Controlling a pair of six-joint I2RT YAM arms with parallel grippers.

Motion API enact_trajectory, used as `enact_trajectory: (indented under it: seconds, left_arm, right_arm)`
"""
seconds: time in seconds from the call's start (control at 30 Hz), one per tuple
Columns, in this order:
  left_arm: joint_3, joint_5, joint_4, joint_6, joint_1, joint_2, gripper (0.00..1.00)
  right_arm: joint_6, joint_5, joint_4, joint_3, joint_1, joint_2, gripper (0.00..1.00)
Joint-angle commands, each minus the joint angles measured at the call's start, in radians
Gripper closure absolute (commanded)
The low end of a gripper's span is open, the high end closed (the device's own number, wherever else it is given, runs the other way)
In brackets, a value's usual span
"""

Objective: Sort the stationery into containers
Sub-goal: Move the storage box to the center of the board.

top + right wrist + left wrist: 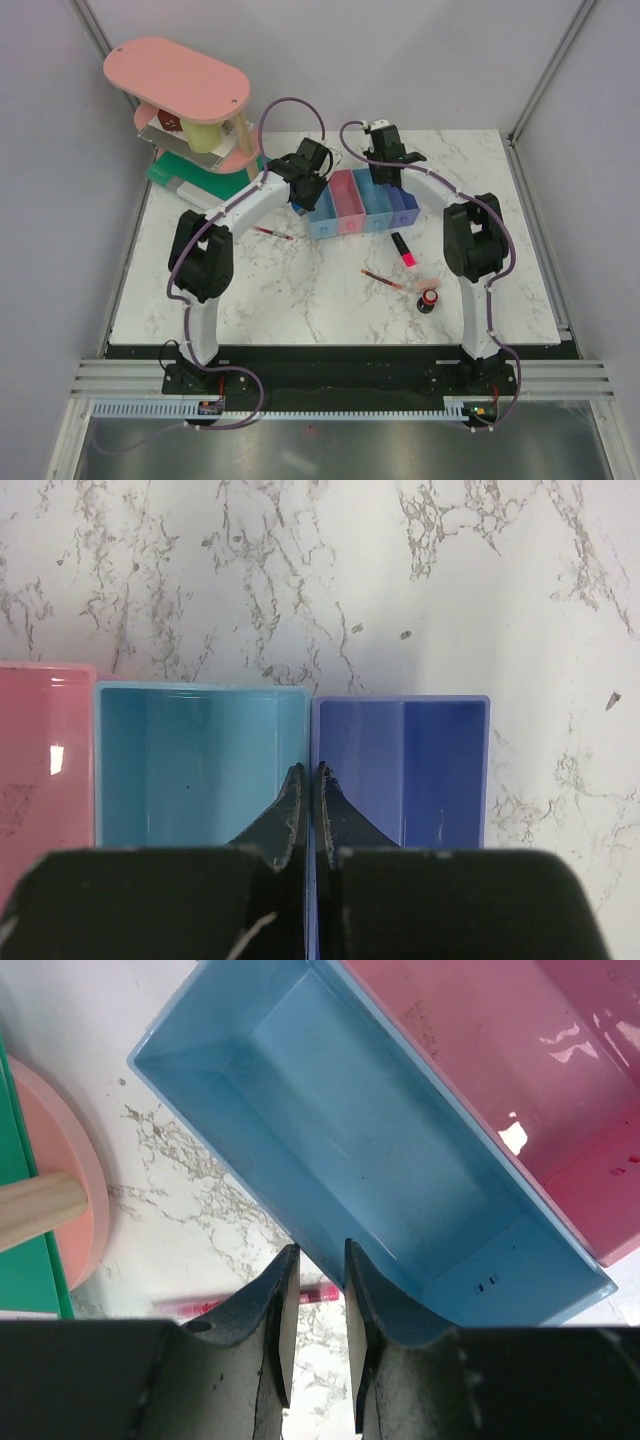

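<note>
Left pincer [320,1250] is held narrowly apart, nothing between; right pincer [310,770] is closed on the walls between the light blue and purple-blue bins. Marker [402,249] and thin pen [274,233] are seen loose on tabletop [300,300]. Blue bin [380,1140] rim could be clipped and shoved by a low sweep

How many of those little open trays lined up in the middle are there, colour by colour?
Light blue bins: 2
Pink bin: 1
Purple-blue bin: 1
Total: 4
</note>
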Motion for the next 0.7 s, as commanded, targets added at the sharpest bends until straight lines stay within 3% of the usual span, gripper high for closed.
enact_trajectory:
  seconds: [0.0, 0.1, 0.37, 0.67]
  left_arm:
    - [0.040, 0.008, 0.032, 0.036, -0.002, 0.039, 0.69]
    - [0.079, 0.025, 0.030, 0.023, -0.002, 0.053, 0.68]
    - [0.211, 0.014, 0.010, 0.004, -0.010, 0.111, 0.64]
    - [0.346, 0.039, -0.017, 0.006, -0.048, 0.192, 0.62]
  right_arm:
    - [-0.027, 0.031, -0.021, 0.016, -0.025, 0.050, 1.00]
    - [-0.024, 0.013, -0.032, 0.019, -0.025, 0.052, 0.99]
    - [-0.024, -0.052, -0.047, 0.005, -0.024, 0.024, 0.77]
    - [-0.027, -0.039, -0.047, 0.010, -0.015, 0.023, 0.77]
